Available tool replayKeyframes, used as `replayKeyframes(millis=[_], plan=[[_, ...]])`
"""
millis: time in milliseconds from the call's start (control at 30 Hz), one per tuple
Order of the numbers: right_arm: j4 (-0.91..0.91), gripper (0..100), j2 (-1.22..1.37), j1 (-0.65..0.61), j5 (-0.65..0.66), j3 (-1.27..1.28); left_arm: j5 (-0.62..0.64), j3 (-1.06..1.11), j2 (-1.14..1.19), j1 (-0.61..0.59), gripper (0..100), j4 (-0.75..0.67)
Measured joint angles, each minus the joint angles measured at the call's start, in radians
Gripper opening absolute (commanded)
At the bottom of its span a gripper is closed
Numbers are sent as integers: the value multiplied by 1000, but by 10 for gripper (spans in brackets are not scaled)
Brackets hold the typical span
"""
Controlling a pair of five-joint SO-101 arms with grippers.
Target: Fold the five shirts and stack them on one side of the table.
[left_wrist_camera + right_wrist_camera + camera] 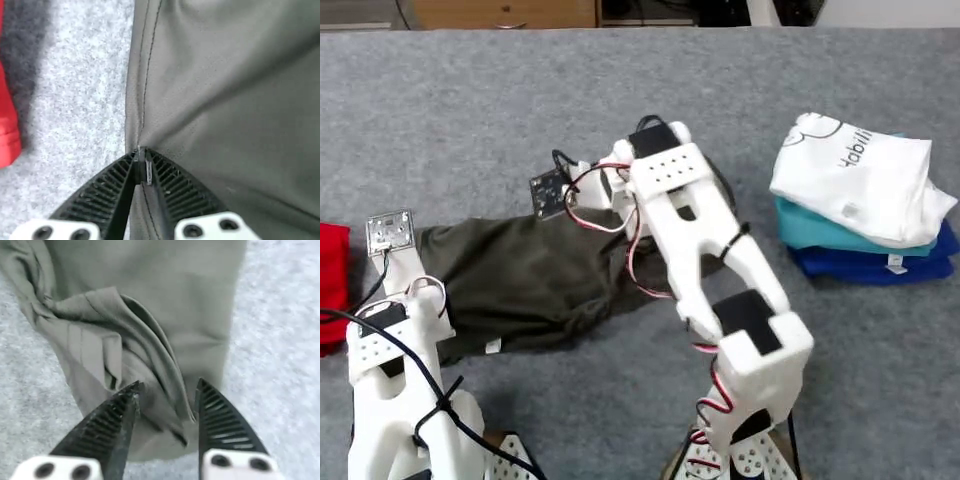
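A dark olive shirt [525,280] lies crumpled on the grey table between my two arms. My left gripper [142,161] is shut on that shirt's hemmed edge [210,85], at its end nearest the red shirt [330,270]. My right gripper [167,395] is open just over the bunched folds at the opposite end of the olive shirt [130,335], one finger on each side of a fold. At the right of the table stands a stack of folded shirts: white [855,180] on top, teal [805,228] under it, blue [865,265] at the bottom.
The red shirt [7,125] lies at the table's left edge, close beside my left gripper. The right arm's white links [705,240] stretch over the olive shirt's right end. Bare grey table [470,110] runs along the far side.
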Motion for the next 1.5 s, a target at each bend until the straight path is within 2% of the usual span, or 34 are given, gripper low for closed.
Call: replayKeyframes(millis=[67, 133, 300, 367, 433, 600, 733, 800, 900, 1033, 1233, 1300, 1400, 1500], plan=[[6, 101, -38, 15, 0, 0, 0, 0, 0, 0, 21, 0], [37, 7, -78, 34, -9, 0, 0, 0, 0, 0, 21, 0], [233, 3, -173, 54, -31, 21, 0, 0, 0, 0, 21, 0], [219, 3, -210, 54, -40, 83, 0, 0, 0, 0, 21, 0], [161, 3, -227, 52, -61, 160, 0, 0, 0, 0, 21, 0], [-60, 3, -170, -64, -186, 333, 0, 0, 0, 0, 21, 0], [-305, 2, -8, -147, -350, 328, 0, 2, 0, 0, 21, 0], [-356, 3, 68, -153, -408, 272, 0, 5, 0, 0, 21, 0], [-302, 2, 150, -157, -430, 161, 0, 8, 0, 0, 20, 0], [-92, 2, 173, -155, -402, 52, -21, 8, 0, 0, 20, 0], [107, 2, 66, -25, -359, 2, -38, -2, 0, 0, 20, 9], [130, 2, -14, 34, -325, 0, -41, -55, 0, 0, 20, 75], [114, 3, -109, 127, -305, 0, -41, -210, 0, 17, 20, 215], [28, 3, -109, 196, -319, -2, -11, -374, 2, 71, 22, 244]])
